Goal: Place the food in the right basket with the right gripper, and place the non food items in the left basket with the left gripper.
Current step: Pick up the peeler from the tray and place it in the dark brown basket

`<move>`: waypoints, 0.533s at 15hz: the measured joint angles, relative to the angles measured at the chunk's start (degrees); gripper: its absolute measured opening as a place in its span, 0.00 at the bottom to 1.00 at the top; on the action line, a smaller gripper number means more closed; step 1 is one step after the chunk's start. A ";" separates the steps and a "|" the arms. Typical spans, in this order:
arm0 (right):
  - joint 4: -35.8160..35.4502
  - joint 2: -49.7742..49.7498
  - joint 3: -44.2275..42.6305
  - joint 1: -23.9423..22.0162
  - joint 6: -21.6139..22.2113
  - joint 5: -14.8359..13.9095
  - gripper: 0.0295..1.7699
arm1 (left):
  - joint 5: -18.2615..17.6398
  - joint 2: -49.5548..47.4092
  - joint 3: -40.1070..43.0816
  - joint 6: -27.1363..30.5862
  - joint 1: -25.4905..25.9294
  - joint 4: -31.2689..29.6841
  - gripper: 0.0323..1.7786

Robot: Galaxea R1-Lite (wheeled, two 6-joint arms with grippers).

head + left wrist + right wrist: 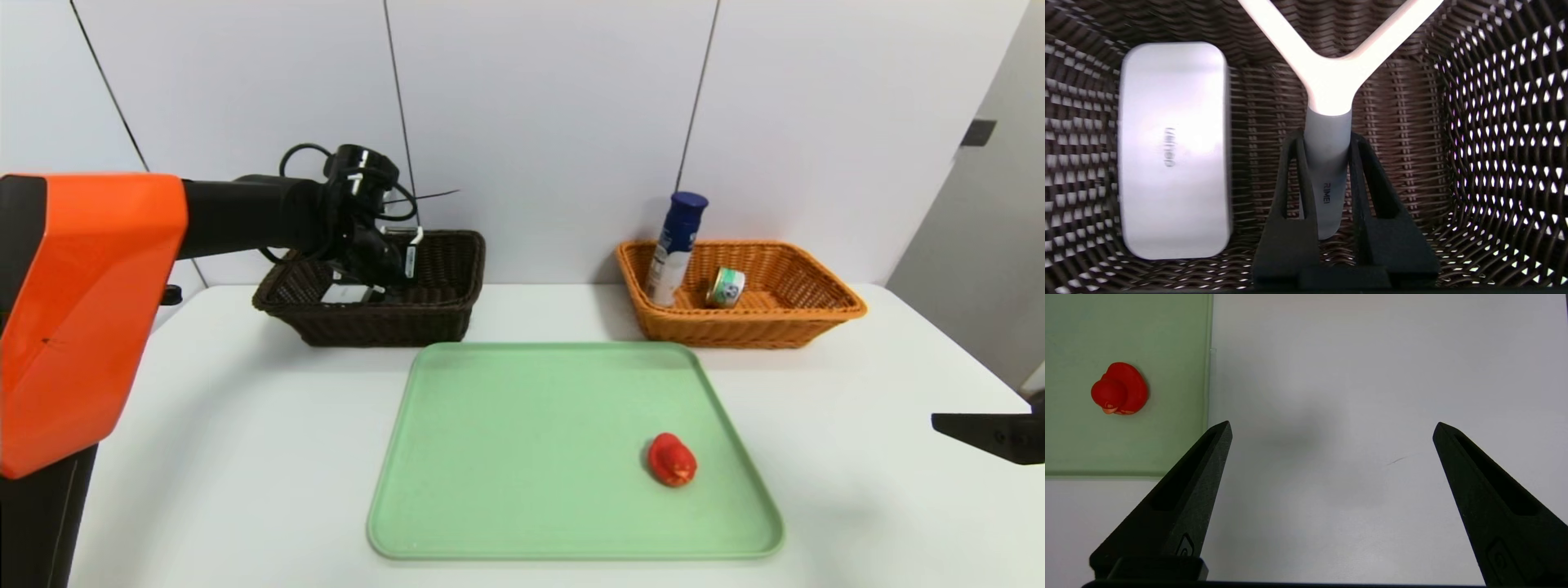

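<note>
My left gripper is down inside the dark brown left basket, shut on the grey handle of the white Y-shaped peeler. Beside it on the basket floor lies the flat white case. In the head view the left gripper hangs over that basket. The orange-tan right basket holds the blue bottle, leaning, and the tin can on its side. A small red lumpy object sits on the green tray. My right gripper is open over bare table, empty.
The tray lies in the middle of the white table, both baskets behind it near the wall. The right arm's tip shows at the table's right edge. In the right wrist view the red object lies near the tray's edge.
</note>
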 joint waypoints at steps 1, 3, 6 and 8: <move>0.02 0.04 -0.01 0.00 0.00 0.00 0.96 | 0.00 0.37 0.00 -0.12 0.13 -0.07 0.23; 0.05 0.11 -0.06 0.00 -0.05 0.01 0.96 | 0.22 0.61 0.00 -0.26 0.22 0.01 0.40; 0.11 0.11 0.00 0.00 0.00 -0.02 0.96 | 0.63 -1.10 0.17 0.11 -0.11 0.48 0.58; 0.11 0.20 0.11 0.00 -0.02 0.00 0.96 | 3.28 -3.80 0.23 1.26 -0.94 0.39 0.67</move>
